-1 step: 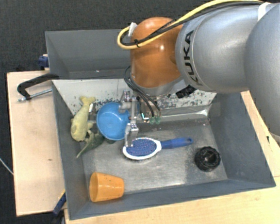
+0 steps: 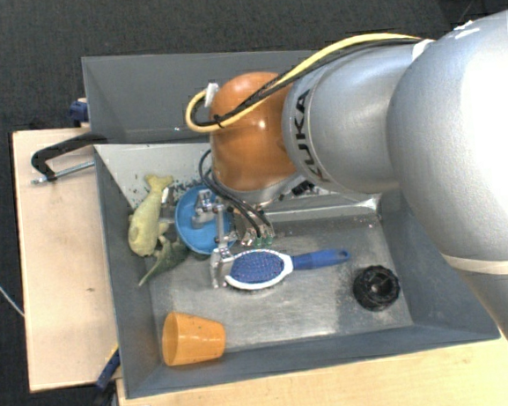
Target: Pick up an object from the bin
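Note:
My gripper (image 2: pixel 220 267) hangs low over the middle of the bin, under the orange wrist cover. A metal fingertip stands at the left end of a blue-and-white hairbrush (image 2: pixel 260 268), which lies flat with its blue handle pointing right. Just behind the gripper lies a blue round lid-like thing (image 2: pixel 194 222), partly hidden by the gripper body. A yellowish plastic dinosaur-like toy (image 2: pixel 147 223) lies to the left, with a dark green toy (image 2: pixel 164 262) below it.
An orange cup (image 2: pixel 192 338) lies on its side at the front left. A black round knob (image 2: pixel 374 286) sits at the right. The big arm covers the bin's right and back part.

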Motion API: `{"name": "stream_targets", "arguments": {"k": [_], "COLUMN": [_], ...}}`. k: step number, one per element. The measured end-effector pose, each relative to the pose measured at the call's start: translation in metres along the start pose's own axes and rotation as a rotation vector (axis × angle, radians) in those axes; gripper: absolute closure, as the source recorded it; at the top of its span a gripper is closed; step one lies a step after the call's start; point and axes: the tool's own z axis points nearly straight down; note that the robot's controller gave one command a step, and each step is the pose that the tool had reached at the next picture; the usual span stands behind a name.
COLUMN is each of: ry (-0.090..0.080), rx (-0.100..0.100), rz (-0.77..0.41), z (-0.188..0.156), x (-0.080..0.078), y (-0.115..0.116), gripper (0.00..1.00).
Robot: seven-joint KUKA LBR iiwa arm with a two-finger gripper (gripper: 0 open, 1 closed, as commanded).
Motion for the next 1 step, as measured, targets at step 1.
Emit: {"name": "stream_targets", "arguments": {"k": [1], "ry": [-0.007], "rx": [0.0], "rz": [0.003], "z": [-0.004], "x": [-0.002], "y": [-0.0012], "gripper": [1.0]}}
